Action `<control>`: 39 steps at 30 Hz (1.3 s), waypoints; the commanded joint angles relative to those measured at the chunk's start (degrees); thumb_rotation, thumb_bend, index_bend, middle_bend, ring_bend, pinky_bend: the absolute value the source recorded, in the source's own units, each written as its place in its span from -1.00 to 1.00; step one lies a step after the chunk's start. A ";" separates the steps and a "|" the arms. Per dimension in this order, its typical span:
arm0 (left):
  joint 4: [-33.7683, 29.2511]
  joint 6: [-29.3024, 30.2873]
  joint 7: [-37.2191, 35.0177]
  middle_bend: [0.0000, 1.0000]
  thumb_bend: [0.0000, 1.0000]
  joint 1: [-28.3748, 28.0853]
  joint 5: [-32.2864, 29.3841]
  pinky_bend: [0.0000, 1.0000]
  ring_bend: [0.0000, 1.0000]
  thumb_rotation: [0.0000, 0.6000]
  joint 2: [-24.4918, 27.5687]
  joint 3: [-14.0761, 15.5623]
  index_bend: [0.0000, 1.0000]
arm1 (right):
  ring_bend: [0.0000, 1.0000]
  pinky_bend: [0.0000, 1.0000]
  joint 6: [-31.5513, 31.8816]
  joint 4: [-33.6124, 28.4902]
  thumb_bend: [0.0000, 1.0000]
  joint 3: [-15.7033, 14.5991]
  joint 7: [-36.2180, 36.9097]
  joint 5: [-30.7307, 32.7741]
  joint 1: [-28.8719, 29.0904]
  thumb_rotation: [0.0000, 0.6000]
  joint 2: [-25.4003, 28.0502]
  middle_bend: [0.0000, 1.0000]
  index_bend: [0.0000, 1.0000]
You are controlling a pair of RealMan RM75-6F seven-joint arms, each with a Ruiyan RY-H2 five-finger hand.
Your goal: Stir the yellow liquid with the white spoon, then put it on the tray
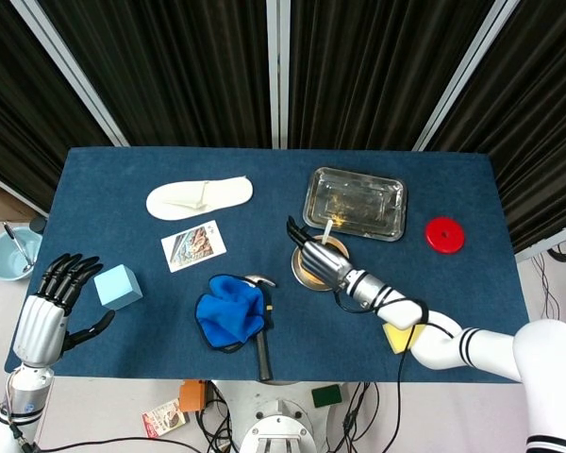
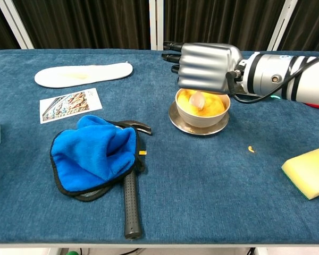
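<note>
The right hand hovered over the bowl, fingers wrapped around the white spoon, whose scoop end dipped into the yellow liquid; in the head view the spoon handle stuck up past the fingers toward the tray. The bowl sat on a saucer just in front of the tray. The left hand was off at the table's near left corner beside a pale blue block, fingers spread, holding nothing. The spoon looked light, stiff and smooth, probably plastic or ceramic, so likely slick once wet; a hold high on the handle seemed best, away from the dripping end. The liquid would slosh and drip, and a small yellow spot lay on the cloth, so the spoon should travel level and slow. The bowl seemed light enough to shift if knocked.
</note>
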 commanded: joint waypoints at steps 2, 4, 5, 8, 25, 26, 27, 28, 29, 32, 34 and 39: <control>-0.02 -0.05 0.02 -0.68 -0.66 -0.11 0.13 -0.77 -0.78 1.00 -0.04 -0.04 -0.66 | -0.84 -0.84 3.09 -0.76 -0.05 0.98 5.23 2.34 -3.30 1.00 -0.79 -0.38 0.43; -0.13 -0.18 0.13 -0.68 -0.67 -0.24 0.21 -0.77 -0.78 1.00 -0.08 -0.09 -0.66 | -0.84 -0.84 4.53 -0.48 -0.05 1.16 7.90 2.67 -4.58 1.00 -1.21 -0.38 0.43; -0.22 -0.22 0.19 -0.68 -0.66 -0.32 0.26 -0.76 -0.78 1.00 -0.10 -0.13 -0.66 | -0.84 -0.84 5.35 -0.22 -0.05 1.34 8.85 2.67 -5.07 1.00 -1.42 -0.38 0.43; -0.56 -0.47 0.54 -0.68 -0.66 -0.58 0.50 -0.76 -0.78 1.00 -0.15 -0.17 -0.66 | -0.84 -0.84 7.87 0.21 -0.05 2.24 12.73 3.22 -6.79 1.00 -2.06 -0.38 0.44; -3.67 -2.16 3.45 -0.68 -0.67 -1.83 1.33 -0.76 -0.78 1.00 0.86 -0.37 -0.66 | -0.83 -0.85 13.92 4.95 -0.05 3.71 25.45 1.20 -11.03 1.00 -2.62 -0.38 0.44; -3.89 -2.30 3.70 -0.68 -0.67 -1.90 1.39 -0.76 -0.78 1.00 0.91 -0.34 -0.66 | -0.83 -0.85 13.34 5.02 -0.05 3.36 23.93 0.16 -10.38 1.00 -2.02 -0.38 0.44; -4.05 -2.36 3.90 -0.68 -0.67 -1.93 1.46 -0.76 -0.78 1.00 0.96 -0.32 -0.66 | -0.83 -0.85 12.66 4.96 -0.05 3.00 22.33 -0.76 -9.74 1.00 -1.43 -0.38 0.44; -4.20 -2.36 4.10 -0.68 -0.67 -1.94 1.53 -0.77 -0.78 1.00 1.01 -0.32 -0.66 | -0.83 -0.85 11.97 4.77 -0.05 2.65 20.41 -1.77 -9.01 1.00 -0.76 -0.38 0.44; -4.37 -2.33 4.34 -0.68 -0.66 -1.94 1.62 -0.77 -0.78 1.00 1.05 -0.31 -0.66 | -0.83 -0.85 10.93 4.41 -0.05 2.15 17.46 -3.26 -7.92 1.00 0.20 -0.38 0.44; -4.72 -2.19 4.61 -0.68 -0.66 -1.87 1.70 -0.76 -0.78 1.00 1.10 -0.29 -0.66 | -0.83 -0.85 8.33 3.77 -0.05 0.76 9.35 -7.53 -5.06 1.00 2.61 -0.37 0.44; -4.78 -2.16 4.70 -0.68 -0.66 -1.81 1.72 -0.76 -0.78 1.00 1.07 -0.23 -0.66 | -0.83 -0.85 6.11 2.16 -0.05 0.41 5.93 -9.04 -3.52 1.00 3.92 -0.37 0.45; -4.42 -2.01 4.44 -0.68 -0.66 -1.58 1.57 -0.76 -0.78 1.00 0.81 -0.08 -0.66 | -0.81 -0.86 1.40 0.16 -0.05 0.58 0.41 -9.38 -1.62 1.00 4.92 -0.35 0.48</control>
